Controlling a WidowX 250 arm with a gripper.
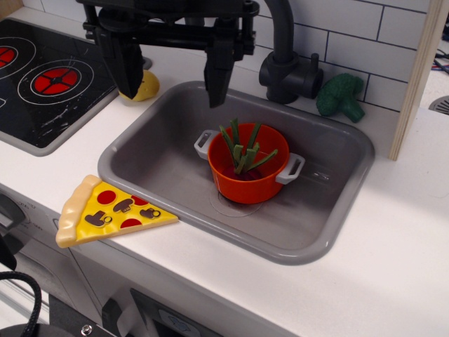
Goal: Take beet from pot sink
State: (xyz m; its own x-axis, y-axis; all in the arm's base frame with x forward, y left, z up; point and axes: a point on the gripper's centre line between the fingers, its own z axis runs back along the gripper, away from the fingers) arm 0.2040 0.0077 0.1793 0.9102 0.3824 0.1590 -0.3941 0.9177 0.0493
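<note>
White surface (393, 232) fills most of the view, running from the tiled back wall to the front edge w/ cabinet fronts below.

Sink (168, 158): grey rectangular basin w/ rounded corners, set into the middle of the surface, long side running from the left-back toward the right-front. Round drain mark shows on its floor, partly under the pot.

Black stove top (42, 105) sits at the left-back corner of the surface, w/ two red ring burners, one cut off by the left edge of the view.

Tool (172, 77): black, hangs from the top of the view over the back-left rim of the sink, two fingers pointing down & spread wide apart, nothing between them, so released. Left finger tip is over the surface just outside the sink rim, right finger tip over the basin's back wall. Clearly above & apart from the pot.

Dark grey tap (284, 63) stands at the back rim of the sink, just right of the tool.

Pot (245, 184): orange, upright, near the sink's centre, w/ a light grey handle on each side.

Pizza slice (109, 210): toy, yellow w/ red & brown toppings, lies flat on the front-left part of the surface, its tip touching or just at the sink's front-left rim.

Broccoli (342, 97): dark green toy, on the surface at the back, right of the tap, near the wall.

Beet (242, 151): inside the pot. Green stalks stick up past the pot rim, a bit of dark bulb shows at their base, rest hidden by the pot wall.

Potato (149, 86): yellow toy, on the surface between stove top & sink's back-left corner, partly hidden behind the tool's left finger.
</note>
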